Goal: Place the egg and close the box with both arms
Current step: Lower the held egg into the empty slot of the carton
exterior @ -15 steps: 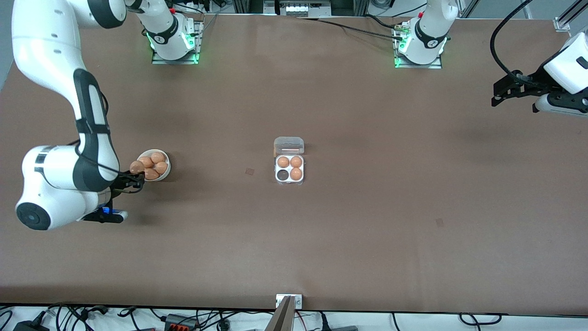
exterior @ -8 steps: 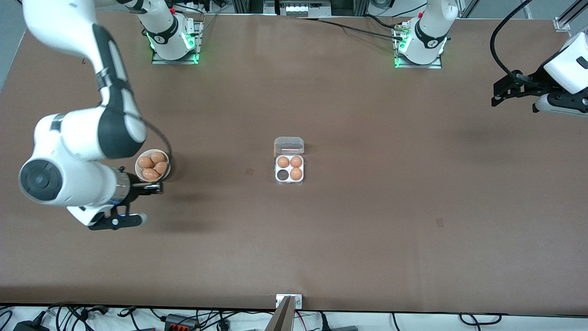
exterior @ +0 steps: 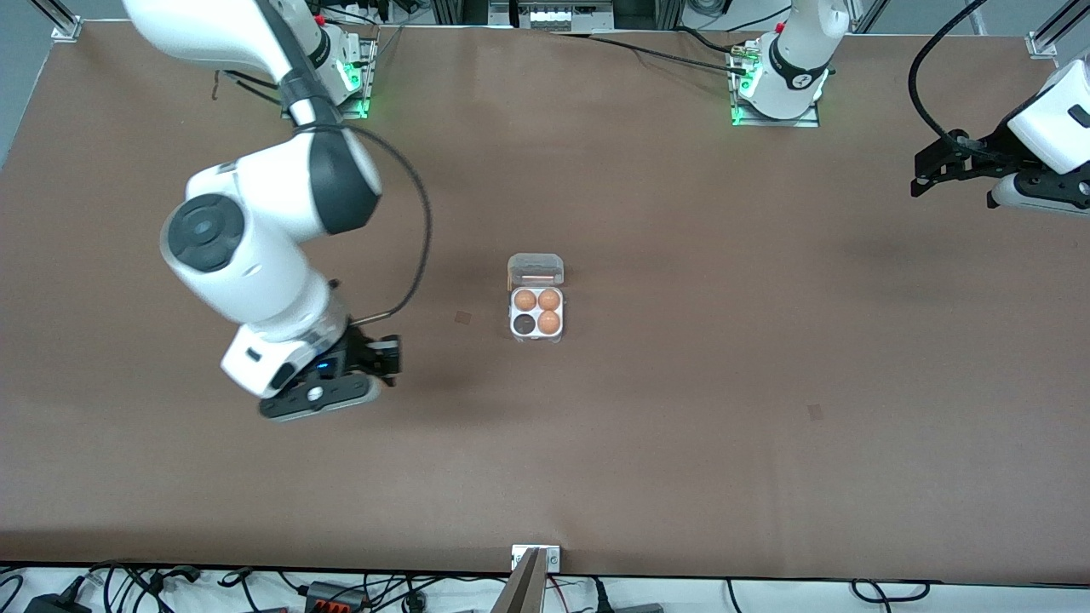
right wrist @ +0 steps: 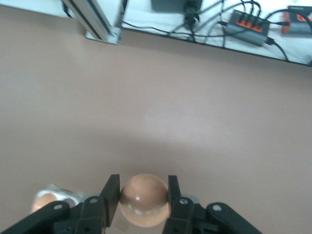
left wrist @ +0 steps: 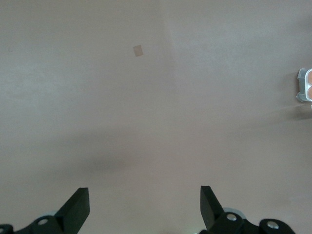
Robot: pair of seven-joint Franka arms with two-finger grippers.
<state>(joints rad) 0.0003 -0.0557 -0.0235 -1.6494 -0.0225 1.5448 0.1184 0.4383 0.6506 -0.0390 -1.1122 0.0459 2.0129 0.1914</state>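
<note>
My right gripper (exterior: pixel 390 356) is up over bare table between the bowl's place and the box (exterior: pixel 536 316). In the right wrist view it (right wrist: pixel 142 185) is shut on an orange-brown egg (right wrist: pixel 144 200). The egg is hidden in the front view. The clear box lies mid-table with its lid (exterior: pixel 536 269) open. It holds three eggs, and the cell (exterior: pixel 524 324) nearer the front camera toward the right arm's end is empty. A corner of the box (right wrist: pixel 48 197) shows in the right wrist view. My left gripper (exterior: pixel 924 174) waits open and empty (left wrist: pixel 143 191) over the left arm's end; the box's edge (left wrist: pixel 304 85) shows there.
The white bowl of eggs is hidden under my right arm (exterior: pixel 255 255). A metal bracket (exterior: pixel 536 558) sits at the table's front edge, with cables past it. Small dark patches (exterior: pixel 462 317) mark the brown table.
My right arm has lifted an egg out of the bowl and swung it toward the box. The arm now covers the bowl. The left arm has not moved.
</note>
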